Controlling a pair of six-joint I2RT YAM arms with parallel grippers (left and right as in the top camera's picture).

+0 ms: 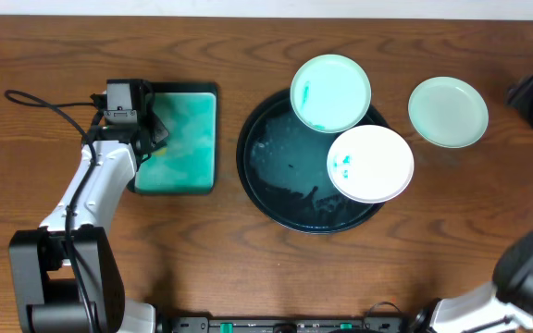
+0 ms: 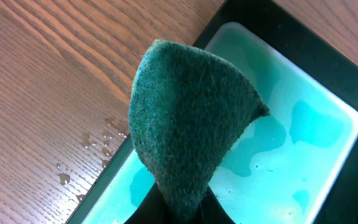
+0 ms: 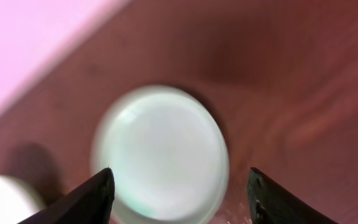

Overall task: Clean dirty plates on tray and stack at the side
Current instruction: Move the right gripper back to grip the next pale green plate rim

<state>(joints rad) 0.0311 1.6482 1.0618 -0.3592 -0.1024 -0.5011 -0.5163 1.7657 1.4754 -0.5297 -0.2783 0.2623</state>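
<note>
A large dark round tray (image 1: 276, 185) sits mid-table. A mint-green plate with a teal smudge (image 1: 330, 92) rests on its far rim. A white plate with teal smudges (image 1: 370, 163) lies on its right side. A clean mint-green plate (image 1: 448, 112) lies on the table to the right and shows blurred in the right wrist view (image 3: 160, 152). My left gripper (image 1: 152, 125) is shut on a dark green sponge (image 2: 188, 124) above the green sponge tray (image 1: 188, 139). My right gripper (image 3: 182, 196) is open and empty, at the far right edge, to the right of the clean plate.
The sponge tray (image 2: 303, 143) holds teal soapy water. Water drops (image 2: 95, 143) lie on the wood beside it. A black cable (image 1: 49, 102) loops from my left arm.
</note>
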